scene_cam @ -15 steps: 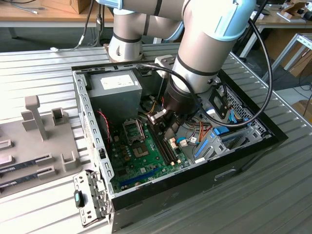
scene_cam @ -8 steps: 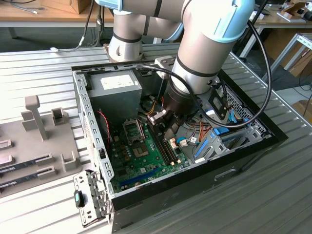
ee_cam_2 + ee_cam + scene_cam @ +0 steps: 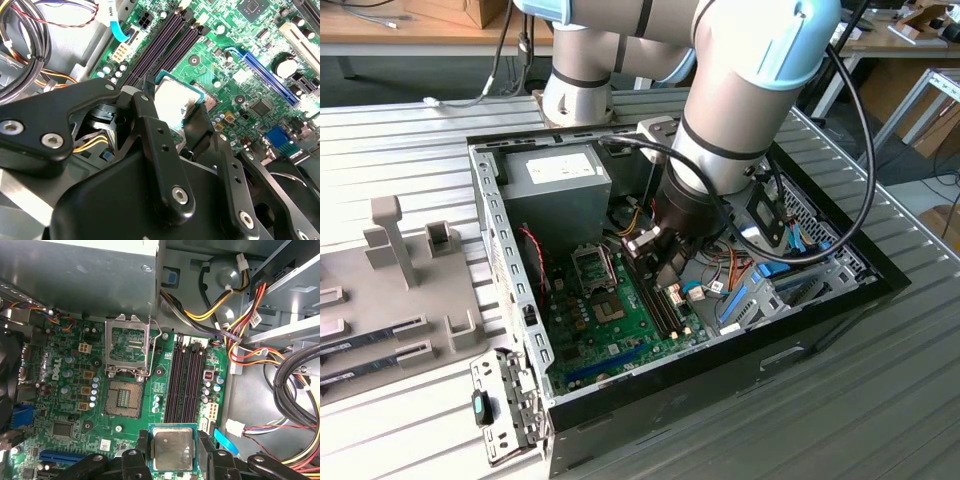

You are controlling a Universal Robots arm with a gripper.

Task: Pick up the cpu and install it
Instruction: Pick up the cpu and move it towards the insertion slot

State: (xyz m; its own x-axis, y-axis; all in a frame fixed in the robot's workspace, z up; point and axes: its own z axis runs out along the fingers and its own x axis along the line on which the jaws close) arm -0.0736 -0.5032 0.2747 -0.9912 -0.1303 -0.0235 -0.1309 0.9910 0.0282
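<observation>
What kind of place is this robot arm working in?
Probably a robotics lab or workshop: an open computer case sits on a slatted metal table, with wooden workbenches behind, and the gripper holds the cpu over the motherboard.

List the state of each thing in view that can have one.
hand, shut on the cpu.
cpu, held above the motherboard, not yet in the socket.
socket, empty, contacts bare.
socket frame, flipped up open.
memory slots, empty.
computer case, open, insides exposed.
</observation>
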